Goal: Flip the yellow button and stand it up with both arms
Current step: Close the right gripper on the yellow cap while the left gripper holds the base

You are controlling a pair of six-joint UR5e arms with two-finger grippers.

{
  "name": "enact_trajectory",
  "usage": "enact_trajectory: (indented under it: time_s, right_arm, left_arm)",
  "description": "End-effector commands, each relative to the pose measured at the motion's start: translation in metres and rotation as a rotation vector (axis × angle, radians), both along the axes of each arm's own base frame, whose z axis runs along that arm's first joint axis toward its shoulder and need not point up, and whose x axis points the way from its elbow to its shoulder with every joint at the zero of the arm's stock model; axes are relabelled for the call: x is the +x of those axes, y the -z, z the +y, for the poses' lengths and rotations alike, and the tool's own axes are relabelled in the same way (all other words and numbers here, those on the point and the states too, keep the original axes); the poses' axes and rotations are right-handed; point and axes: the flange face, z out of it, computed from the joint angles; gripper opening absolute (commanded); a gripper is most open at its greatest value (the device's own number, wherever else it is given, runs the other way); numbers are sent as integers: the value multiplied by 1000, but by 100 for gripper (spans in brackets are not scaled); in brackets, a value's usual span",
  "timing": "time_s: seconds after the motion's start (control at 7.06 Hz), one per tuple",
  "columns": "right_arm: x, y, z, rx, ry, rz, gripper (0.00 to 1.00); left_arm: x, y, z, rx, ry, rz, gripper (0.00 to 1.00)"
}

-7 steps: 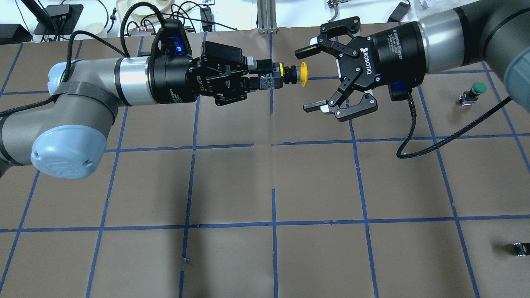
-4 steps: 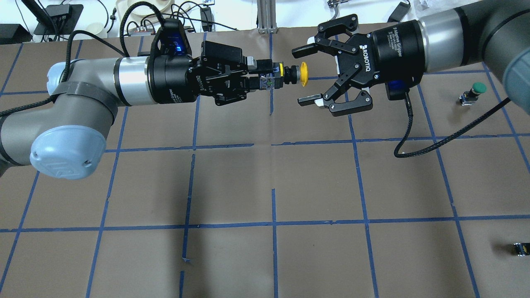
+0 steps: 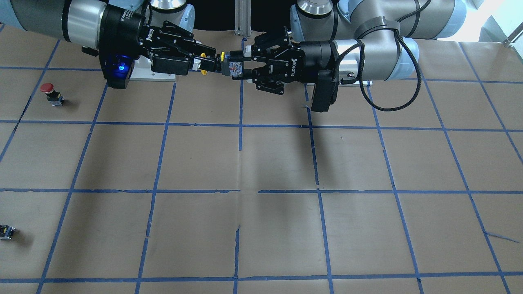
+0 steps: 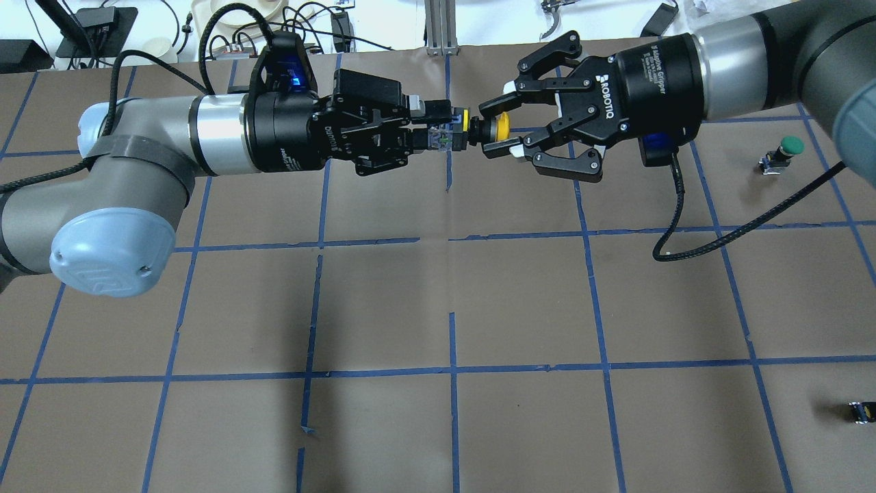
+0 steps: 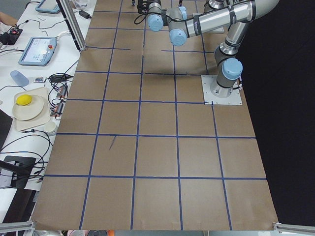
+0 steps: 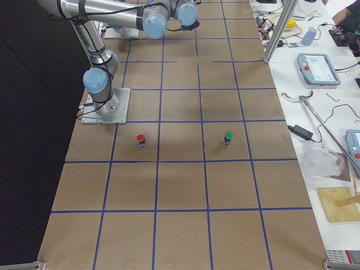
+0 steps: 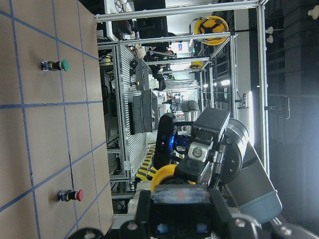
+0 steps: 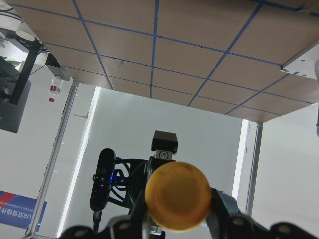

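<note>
In mid-air, the small push-button with round yellow cap and black-and-grey plastic body is clamped by its body in the black left gripper, while the black right gripper has its jaws flanking the cap, contact unclear; it seems light, rigid and smooth, probably best taken just behind the cap.

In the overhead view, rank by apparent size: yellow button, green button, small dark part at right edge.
Largest: yellow button, held in the air, so nearness may enlarge it.
Then: green button.
Smallest: small dark part.
</note>
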Motion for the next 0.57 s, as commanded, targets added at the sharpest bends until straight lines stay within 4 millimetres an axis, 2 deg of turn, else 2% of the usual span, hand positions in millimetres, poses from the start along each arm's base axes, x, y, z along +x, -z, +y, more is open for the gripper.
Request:
enact_trajectory:
  time_s: [0.0,0.14,0.43]
  right_arm:
    - [-1,-1,0,-1,2,-1,29]
    - [-1,0,0,1,2,-1,29]
    - [-2,0,-1,0,4,4,27]
  left_arm:
    - [0,-1,0,31,-1,-6,83]
    - [0,0,-1,48,-2,-7,100]
    - [0,-6,1,34,-1,-12,100]
